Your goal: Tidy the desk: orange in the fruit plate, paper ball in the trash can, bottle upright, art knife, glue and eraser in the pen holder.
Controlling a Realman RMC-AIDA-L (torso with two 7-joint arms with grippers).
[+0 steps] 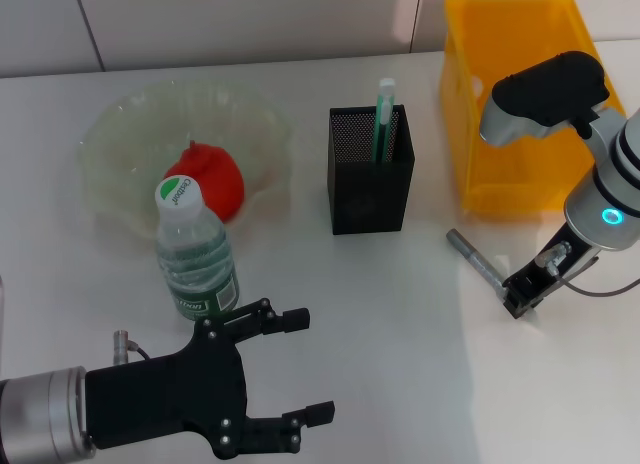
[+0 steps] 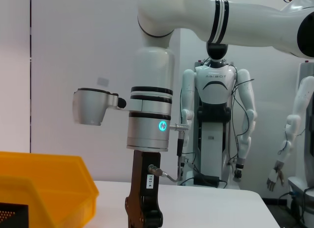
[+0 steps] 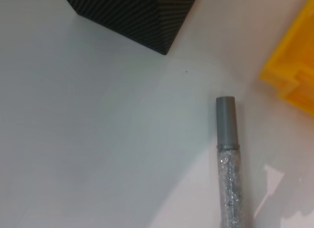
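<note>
The right claw (image 1: 522, 296) sits low over the tabletop (image 1: 400, 314) at the near end of a grey pen-like stick (image 1: 474, 261) — probably the glue or the art knife, I cannot tell which. The claw is closing on it. The stick lies flat, its long axis running from the claw up and toward the robot's left, the capped end (image 3: 225, 122) pointing roughly at the pen holder (image 1: 370, 169), which stands near, just beyond that tip, with a green-and-white pen already upright inside. So the coming move looks like a lift and a short carry leftward — the right arm is clearly nearer. The left claw (image 1: 300, 369) hovers released, fingers spread, just beside the upright bottle (image 1: 195, 249). The orange (image 1: 205, 184) rests in the plate (image 1: 120, 134); the trash can (image 1: 510, 104) stands behind the right arm.
</note>
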